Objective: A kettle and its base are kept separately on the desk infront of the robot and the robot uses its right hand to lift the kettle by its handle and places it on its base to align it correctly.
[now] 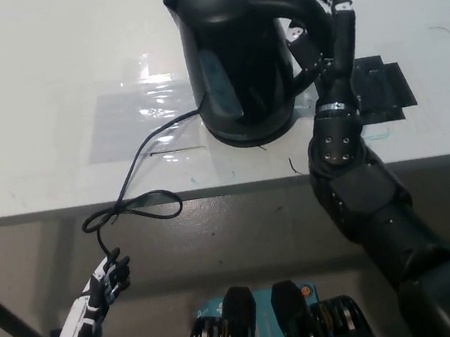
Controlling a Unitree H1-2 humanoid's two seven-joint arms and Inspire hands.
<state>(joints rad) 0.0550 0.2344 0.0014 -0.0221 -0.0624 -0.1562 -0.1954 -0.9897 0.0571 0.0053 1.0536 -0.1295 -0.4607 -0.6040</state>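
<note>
**Mostly black on a pale bench**

The kettle [234, 54], its base [252, 134] and cord [138, 176] are black. The bench [43, 68] is pale grey-white with a black patch [381, 88]. The right robot hand [325, 33] is black; the left robot hand [108, 287] is white with dark fingers.
</note>
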